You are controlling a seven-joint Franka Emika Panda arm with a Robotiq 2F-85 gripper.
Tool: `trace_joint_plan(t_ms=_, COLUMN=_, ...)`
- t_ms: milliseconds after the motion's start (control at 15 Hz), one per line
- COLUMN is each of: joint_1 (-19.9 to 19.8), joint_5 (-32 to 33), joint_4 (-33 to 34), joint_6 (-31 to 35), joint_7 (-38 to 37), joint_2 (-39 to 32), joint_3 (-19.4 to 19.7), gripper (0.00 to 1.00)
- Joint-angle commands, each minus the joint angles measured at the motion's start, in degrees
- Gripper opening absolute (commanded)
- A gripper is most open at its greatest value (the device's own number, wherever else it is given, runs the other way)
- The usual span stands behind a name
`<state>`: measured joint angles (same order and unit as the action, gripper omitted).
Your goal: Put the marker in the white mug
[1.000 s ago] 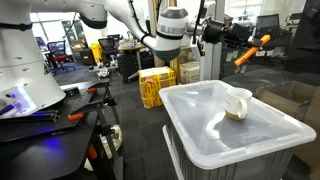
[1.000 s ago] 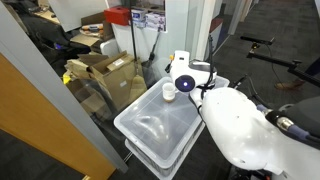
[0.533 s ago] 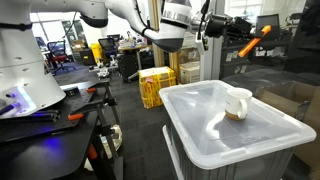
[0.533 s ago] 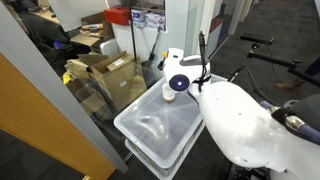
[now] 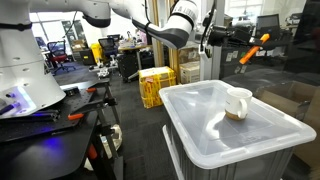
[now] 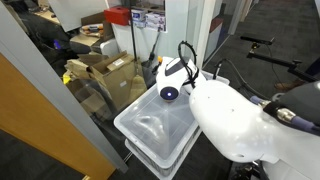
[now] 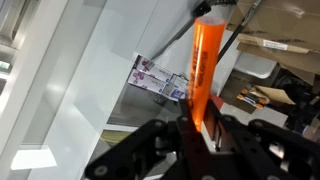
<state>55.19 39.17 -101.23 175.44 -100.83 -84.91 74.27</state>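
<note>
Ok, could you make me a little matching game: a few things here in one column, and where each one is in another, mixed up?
Things:
1. slim orange marker
2. small white rounded mug
3. yellow plastic crate

Places:
A. down on the floor in the background
B. standing on top of the translucent grey bin
C. clamped in the tool, up in the air

Pairs: 1-C, 2-B, 3-A

One marker point(image 7: 203, 60) was counted, clamped between the fingers of the one gripper point(image 7: 200, 128). Lower than the gripper stood one white mug point(image 5: 238, 103). One translucent grey bin point(image 5: 195, 125) lay beneath that mug, also below the gripper.
</note>
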Motion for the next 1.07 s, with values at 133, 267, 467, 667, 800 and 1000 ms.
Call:
trace_joint_plan(t_ms=133, joint_1=-6.8, joint_5=21.9, joint_4=9.6, joint_6=-11.4, joint_7=-23.6, joint_2=0.0, joint_3=-8.4, gripper=0.05)
trace_joint_plan(t_ms=267, joint_1=-9.3, joint_5=27.3, joint_4=11.5, joint_6=-14.6, joint_7=-28.8, joint_2=0.0, joint_3=-11.7, gripper=0.05)
trace_joint_plan(t_ms=467, joint_1=-12.1, joint_5=32.3, joint_4=13.5, joint_6=-16.9, joint_7=-31.3, joint_2=-0.2, joint_3=-14.9, gripper=0.45)
trace_joint_plan(t_ms=667, joint_1=-13.4, joint_5=36.4, joint_4=14.7, joint_6=-18.7, joint_7=-33.9, joint_2=-0.2, joint_3=-16.1, gripper=0.66)
trace_joint_plan(t_ms=800, joint_1=-13.5, joint_5=38.5, joint_4=15.0, joint_6=-18.9, joint_7=-35.7, joint_2=-0.2, joint_3=-16.0, gripper=0.81)
trace_joint_plan(t_ms=1000, joint_1=-10.4, joint_5=39.1, joint_4=11.5, joint_6=-15.8, joint_7=-35.4, joint_2=0.5, joint_3=-13.7, gripper=1.00)
